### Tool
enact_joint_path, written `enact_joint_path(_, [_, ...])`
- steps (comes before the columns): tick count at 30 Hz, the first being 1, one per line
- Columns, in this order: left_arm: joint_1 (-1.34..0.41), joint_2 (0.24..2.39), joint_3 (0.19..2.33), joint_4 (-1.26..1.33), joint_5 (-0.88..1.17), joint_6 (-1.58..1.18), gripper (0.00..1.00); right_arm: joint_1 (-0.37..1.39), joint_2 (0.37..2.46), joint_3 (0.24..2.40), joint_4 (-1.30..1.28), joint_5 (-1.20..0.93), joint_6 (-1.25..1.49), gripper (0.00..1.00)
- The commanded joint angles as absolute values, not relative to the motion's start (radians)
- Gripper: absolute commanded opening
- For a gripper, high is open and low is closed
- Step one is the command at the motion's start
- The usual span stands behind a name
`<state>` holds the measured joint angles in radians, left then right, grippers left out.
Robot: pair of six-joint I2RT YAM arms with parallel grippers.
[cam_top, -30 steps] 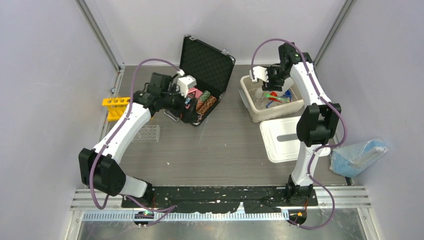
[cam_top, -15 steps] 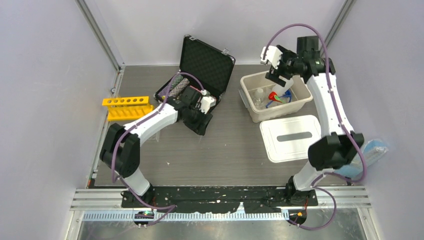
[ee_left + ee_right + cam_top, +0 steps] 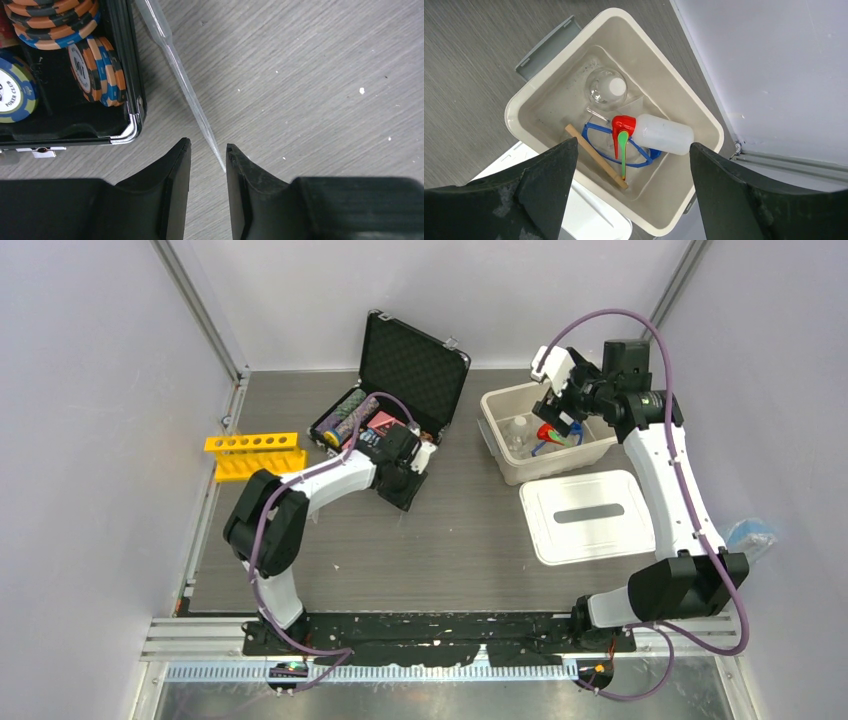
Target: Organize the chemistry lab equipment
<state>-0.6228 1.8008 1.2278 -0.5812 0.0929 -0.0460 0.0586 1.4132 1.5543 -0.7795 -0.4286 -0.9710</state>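
1. Left gripper (image 3: pixel 207 147): jaws narrow, holding nothing; pipette (image 3: pixel 185 85) tip at its mouth, lying on table (image 3: pixel 325 75) beside case (image 3: pixel 126 60);
2. Right gripper (image 3: pixel 633 145): jaws wide, above bin (image 3: pixel 669 200); bottle (image 3: pixel 661 134), goggles (image 3: pixel 591 137), spatula (image 3: pixel 623 150), clamp (image 3: pixel 596 157) inside.

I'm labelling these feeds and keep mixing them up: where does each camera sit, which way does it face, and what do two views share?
Top external: high behind the robot, looking down on the table; left arm and right arm show, bases lowest.
Left wrist: on the left arm, facing down at a clear pipette beside the black case; left gripper at the bottom.
Right wrist: on the right arm, facing down into the beige bin; right gripper at the bottom.
Shared: top external and right wrist both show the bin.
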Motion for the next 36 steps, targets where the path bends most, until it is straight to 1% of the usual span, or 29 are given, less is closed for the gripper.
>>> enact_joint_path(1, [-0.635, 1.818, 1.244, -0.516, 0.029, -0.067, 0.32, 0.058, 1.361, 1.559, -0.734, -0.442, -0.919, 0.87])
enact_joint_path(11, [-0.651, 1.904, 1.266, -0.510, 0.038, -0.082, 0.26, 0.058, 1.318, 1.523, -0.741, -0.437, -0.903, 0.87])
enact_joint_path(13, [-0.651, 1.917, 1.275, -0.517, 0.051, -0.085, 0.18, 0.058, 1.307, 1.518, -0.740, -0.440, -0.892, 0.87])
enact_joint_path(15, [-0.658, 1.912, 1.289, -0.530, 0.060, -0.087, 0.06, 0.058, 1.304, 1.517, -0.726, -0.450, -0.859, 0.87])
enact_joint_path(16, [-0.659, 1.902, 1.296, -0.536, 0.069, -0.089, 0.00, 0.059, 1.304, 1.518, -0.720, -0.453, -0.840, 0.88])
enact_joint_path(18, [-0.656, 1.863, 1.313, -0.550, 0.105, -0.100, 0.00, 0.058, 1.310, 1.534, -0.696, -0.465, -0.765, 0.90])
enact_joint_path(21, [-0.617, 1.741, 1.310, -0.520, 0.282, -0.131, 0.00, 0.057, 1.326, 1.565, -0.650, -0.514, -0.606, 0.92])
enact_joint_path(23, [-0.586, 1.621, 1.291, -0.449, 0.385, -0.185, 0.00, 0.057, 1.328, 1.589, -0.602, -0.556, -0.477, 0.92])
enact_joint_path(25, [-0.565, 1.526, 1.272, -0.358, 0.458, -0.228, 0.00, 0.056, 1.316, 1.599, -0.542, -0.629, -0.328, 0.91])
enact_joint_path(27, [-0.548, 1.460, 1.274, -0.268, 0.509, -0.273, 0.00, 0.057, 1.281, 1.529, -0.407, -0.730, -0.141, 0.88])
enact_joint_path(28, [-0.535, 1.441, 1.288, -0.225, 0.549, -0.297, 0.00, 0.058, 1.242, 1.485, -0.247, -0.786, 0.006, 0.87])
enact_joint_path(29, [-0.526, 1.429, 1.307, -0.179, 0.585, -0.323, 0.00, 0.062, 1.221, 1.388, -0.153, -0.804, 0.169, 0.87])
enact_joint_path(30, [-0.520, 1.421, 1.325, -0.136, 0.608, -0.345, 0.00, 0.077, 1.185, 1.348, 0.028, -0.813, 0.237, 0.87])
enact_joint_path(31, [-0.515, 1.415, 1.340, -0.082, 0.630, -0.379, 0.00, 0.093, 1.172, 1.297, 0.090, -0.807, 0.318, 0.86])
enact_joint_path(32, [-0.514, 1.411, 1.348, -0.022, 0.647, -0.411, 0.00, 0.132, 1.173, 1.290, 0.151, -0.788, 0.338, 0.86])
enact_joint_path(34, [-0.514, 1.415, 1.360, 0.117, 0.686, -0.485, 0.00, 0.192, 1.198, 1.304, 0.185, -0.773, 0.367, 0.86])
enact_joint_path(36, [-0.515, 1.434, 1.377, 0.199, 0.725, -0.561, 0.00, 0.232, 1.229, 1.315, 0.244, -0.762, 0.415, 0.86])
